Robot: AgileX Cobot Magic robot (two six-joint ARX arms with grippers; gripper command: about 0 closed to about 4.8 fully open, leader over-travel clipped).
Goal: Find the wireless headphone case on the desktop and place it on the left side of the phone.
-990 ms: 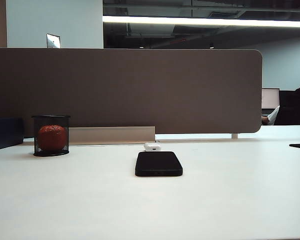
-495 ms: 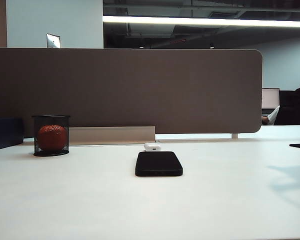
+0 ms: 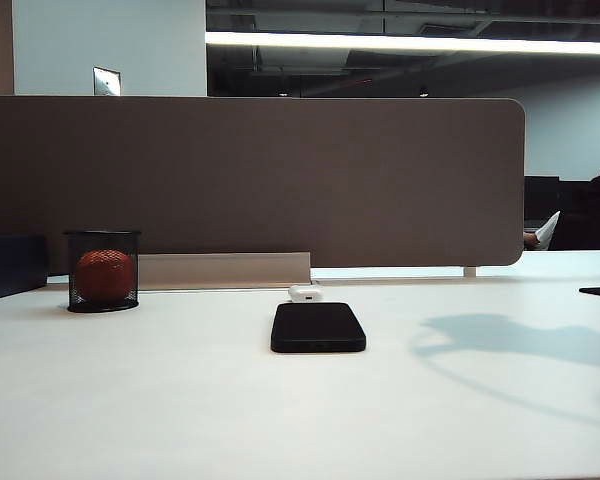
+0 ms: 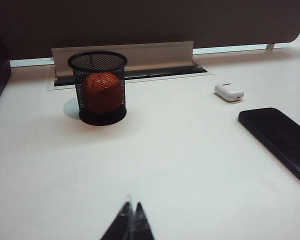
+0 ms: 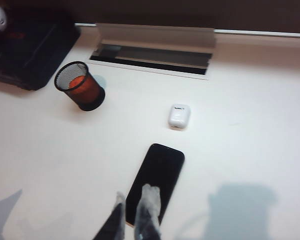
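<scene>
Exterior view: The wireless headphone case (image 3: 304, 293), a small glossy white pebble, lies on the desktop (image 3: 180, 400) just behind the far left corner of the phone (image 3: 318, 327), a flat black slab at mid-frame. A black mesh cup (image 3: 102, 271) holding an orange ball (image 3: 104, 275) stands at far left, before a brown partition (image 3: 250, 180). Neither arm is in frame; only a shadow falls across the right of the table.

Left wrist view: The left gripper (image 4: 130, 220) sits at bottom centre, its tips pressed together and holding nothing, well apart from the case (image 4: 229, 92) at right and the phone (image 4: 280, 140) at the right edge. The cup (image 4: 98, 87) stands at upper left.

Right wrist view: The right gripper (image 5: 135, 212) hangs at bottom centre above the phone's (image 5: 156, 182) near end, jaws only a sliver apart and empty. The case (image 5: 179, 115) rests just beyond the phone, at mid-frame, a dark port slot on its edge. The cup (image 5: 79, 85) is at upper left.

The risks, judged from here: jaws this narrow would have to widen before descending, or they could strike the smooth, rounded case and send it skidding. A low approach across the phone could also nudge it and shift the target spot.
</scene>
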